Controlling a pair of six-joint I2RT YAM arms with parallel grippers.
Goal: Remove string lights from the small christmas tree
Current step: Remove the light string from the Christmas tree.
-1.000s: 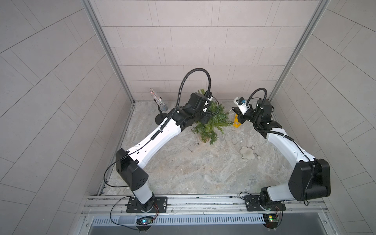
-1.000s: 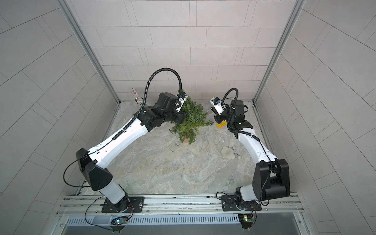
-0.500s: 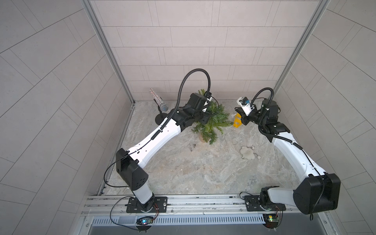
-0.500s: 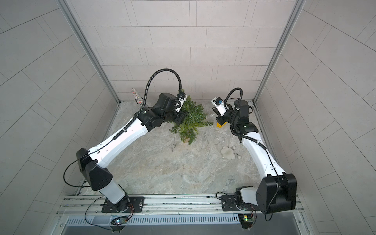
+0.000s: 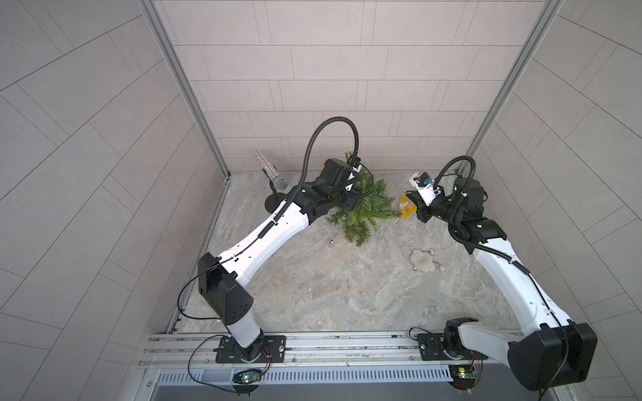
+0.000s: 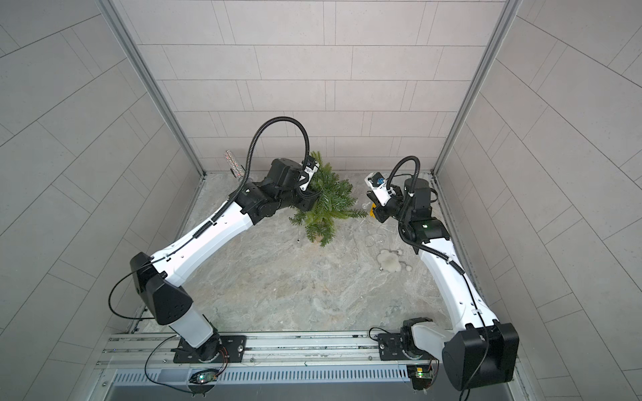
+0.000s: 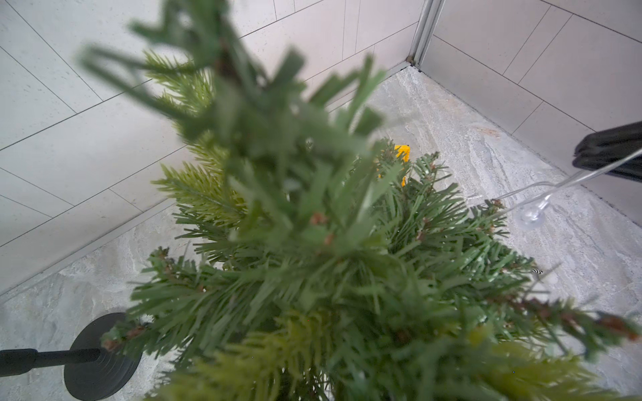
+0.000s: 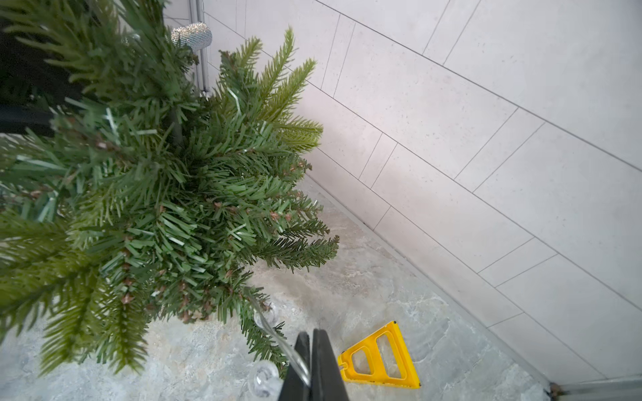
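Observation:
The small christmas tree (image 5: 361, 211) (image 6: 324, 208) stands at the back middle of the floor, green with drooping needle branches. My left gripper (image 5: 349, 203) reaches into its foliage from the left. In the left wrist view the tree (image 7: 312, 260) hides the jaws entirely. To the right of the tree, my right gripper (image 8: 310, 335) (image 5: 412, 201) is shut on the string lights (image 8: 274, 333), a clear wire running from the lower branches into the black fingers. One clear bulb (image 8: 264, 378) hangs beside them. More wire (image 5: 404, 236) lies looped on the floor.
A glittery microphone (image 5: 274, 173) on a black stand (image 7: 100, 357) is at the back left. A yellow triangular piece (image 8: 378, 357) lies on the floor under my right gripper. A fluffy white toy (image 5: 422, 265) lies front-right of the tree. Tiled walls close in behind and on both sides.
My right arm has swung outward to the right and its gripper has drawn slightly away from the tree with the wire. The left arm and the tree have stayed put.

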